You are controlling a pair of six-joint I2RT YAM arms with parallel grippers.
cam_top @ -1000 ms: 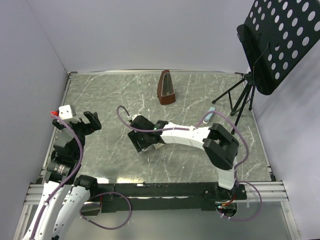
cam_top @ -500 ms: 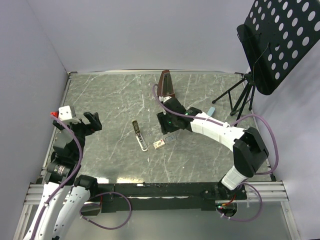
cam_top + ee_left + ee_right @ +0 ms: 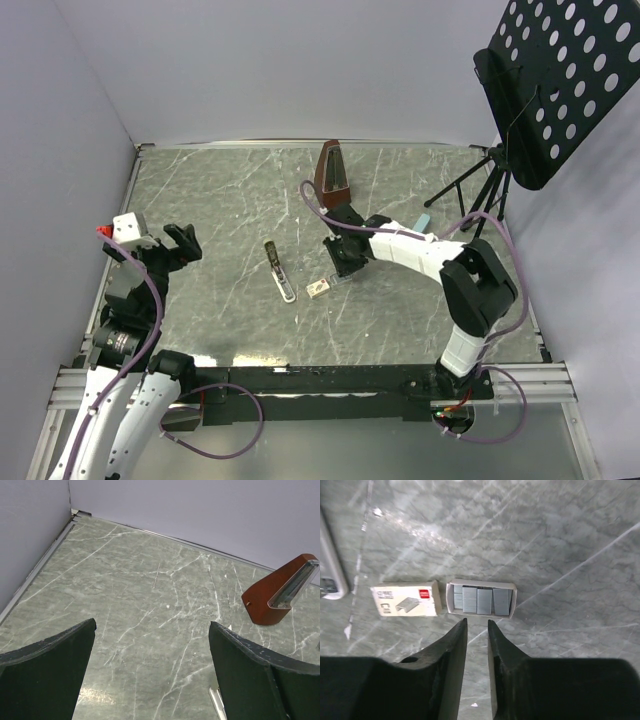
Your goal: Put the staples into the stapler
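The stapler (image 3: 280,270) lies opened out, long and thin, on the marble table, and its end shows in the right wrist view (image 3: 330,577) and the left wrist view (image 3: 217,704). The staples' cream box sleeve with red print (image 3: 407,600) lies right of it (image 3: 318,289). Its open tray of grey staple strips (image 3: 481,600) lies beside the sleeve. My right gripper (image 3: 477,624) hovers just short of the tray, jaws a narrow gap apart and empty; it also shows in the top view (image 3: 345,265). My left gripper (image 3: 150,645) is wide open and empty, raised at the left (image 3: 180,245).
A brown metronome (image 3: 333,175) stands at the back middle, also in the left wrist view (image 3: 280,592). A black music stand (image 3: 545,90) on a tripod (image 3: 480,195) is at the back right. A small light-blue object (image 3: 424,220) lies near the tripod.
My right arm has swung from over the stapler to the right, uncovering the stapler and the staple box, and now sits beside the open tray. The left arm has barely moved.
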